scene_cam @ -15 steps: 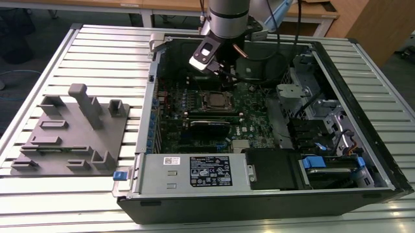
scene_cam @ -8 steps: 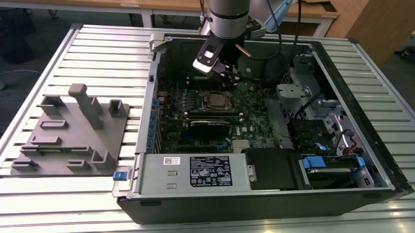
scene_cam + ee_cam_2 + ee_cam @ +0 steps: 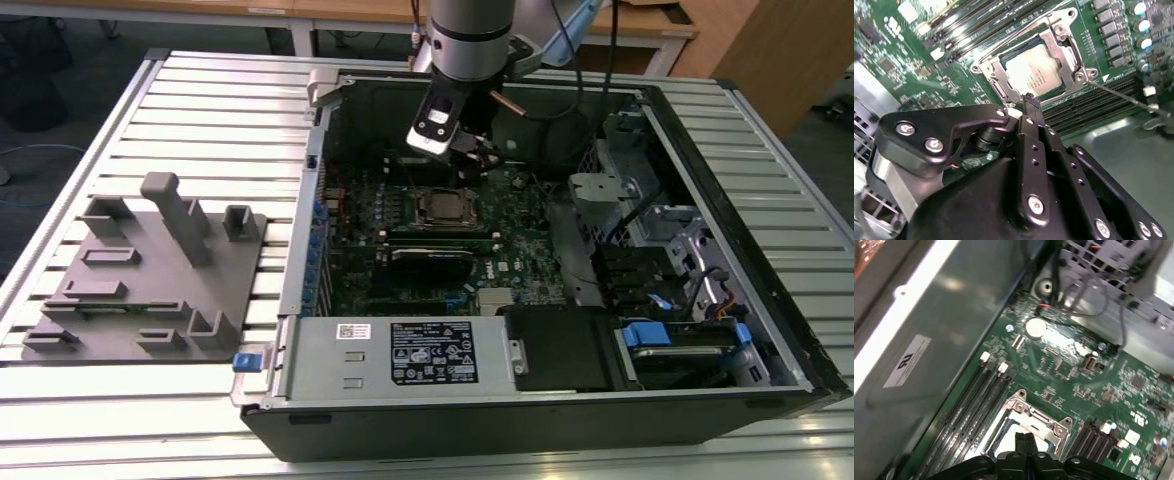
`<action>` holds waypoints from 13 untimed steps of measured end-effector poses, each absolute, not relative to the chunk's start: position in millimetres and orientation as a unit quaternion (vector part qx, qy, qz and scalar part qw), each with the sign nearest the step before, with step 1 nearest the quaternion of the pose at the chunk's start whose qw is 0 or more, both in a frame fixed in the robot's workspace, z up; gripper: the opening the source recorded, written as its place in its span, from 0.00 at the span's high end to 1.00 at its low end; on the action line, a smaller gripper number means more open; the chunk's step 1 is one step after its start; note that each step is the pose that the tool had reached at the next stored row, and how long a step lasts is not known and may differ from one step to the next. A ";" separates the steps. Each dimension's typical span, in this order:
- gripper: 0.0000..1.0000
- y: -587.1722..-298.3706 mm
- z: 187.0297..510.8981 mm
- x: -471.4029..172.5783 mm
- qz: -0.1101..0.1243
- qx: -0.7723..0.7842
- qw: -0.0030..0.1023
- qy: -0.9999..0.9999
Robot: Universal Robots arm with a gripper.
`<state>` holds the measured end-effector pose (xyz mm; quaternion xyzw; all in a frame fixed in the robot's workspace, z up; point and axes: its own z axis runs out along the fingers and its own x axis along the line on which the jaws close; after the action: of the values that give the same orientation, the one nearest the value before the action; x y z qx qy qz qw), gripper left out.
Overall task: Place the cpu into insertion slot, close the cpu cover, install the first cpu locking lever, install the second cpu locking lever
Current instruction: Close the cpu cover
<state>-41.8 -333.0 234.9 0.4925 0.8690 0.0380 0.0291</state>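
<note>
We see the gripper (image 3: pixel 470 155) hanging over the green board (image 3: pixel 929 75) inside the open computer case (image 3: pixel 747 250), just beside the socket (image 3: pixel 447 207). In both wrist views its two black fingers (image 3: pixel 1021 440) are pressed together into one narrow tip with nothing between them. That tip (image 3: pixel 1030 102) sits close to one edge of the socket, and we cannot tell whether it touches the metal there. The chip (image 3: pixel 1034 75) lies flat in the socket with its pale metal top facing up. The cover (image 3: pixel 1064 47) is down around the chip as a silvery frame, and the chip shows through its window. One thin wire lever (image 3: pixel 1119 92) starts at a corner of the socket and angles away from it across the board. A second lever (image 3: pixel 1019 35) runs close along the opposite side of the socket. We cannot tell whether that one is latched. Long dark slots (image 3: pixel 969 405) lie alongside the socket, and a round coin battery (image 3: pixel 1035 327) sits well apart from it. Far from the socket, outside the case, a grey moulded fixture (image 3: pixel 147 270) rests on the ribbed table (image 3: pixel 200 100).
</note>
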 end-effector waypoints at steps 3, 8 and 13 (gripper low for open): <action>0.90 -332.9 234.2 -41.8 0.039 0.468 0.028 0.882; 0.90 -333.0 233.4 -41.8 0.040 0.429 0.026 0.902; 0.90 -333.0 233.1 -41.8 0.040 0.412 0.026 0.910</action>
<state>-41.8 -333.0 233.1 0.4119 0.9100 0.0397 0.0258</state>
